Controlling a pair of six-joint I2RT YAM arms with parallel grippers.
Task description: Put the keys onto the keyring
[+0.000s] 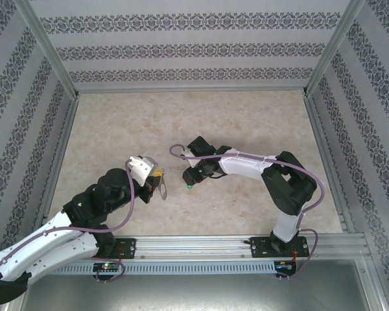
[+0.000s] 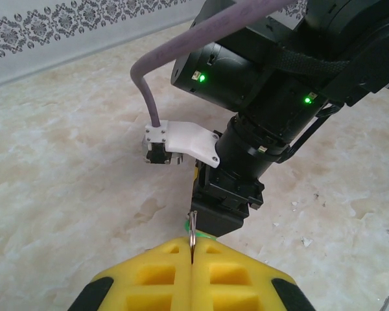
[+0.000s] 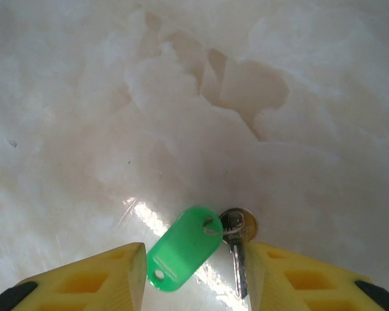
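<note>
Where the worktop [image 1: 246, 116] met its near rail at the bottom of the top view, the left arm [image 1: 58, 240] rose from the lower left corner and the right arm [image 1: 285, 188] from the lower right, both bending toward the middle. The left gripper [image 1: 157, 180] sat just left of centre, its jaws closed on the keyring [image 1: 163, 188], a thin grey loop sticking out from them. The right gripper [image 1: 192, 183] pointed down just right of it, with the key [image 1: 190, 186] a green speck beneath its tip, near the keyring but apart from it.

In the left wrist view the yellow pads [image 2: 149, 275] were pressed together at the bottom edge. The keyring showed edge-on as a fine metal line standing up from the seam between them, and the black right gripper stood just beyond it at mid-frame.

In the right wrist view the right gripper's jaws stood partway apart, one pad in the lower left, one in the lower right. The key lay flat on the worktop between them, its green tag [image 3: 183, 257] angled left of the silvery blade. Whether the tag touched the left pad I could not tell.

Farther back, the pale marbled worktop ran to the patterned wall [image 1: 194, 45].
</note>
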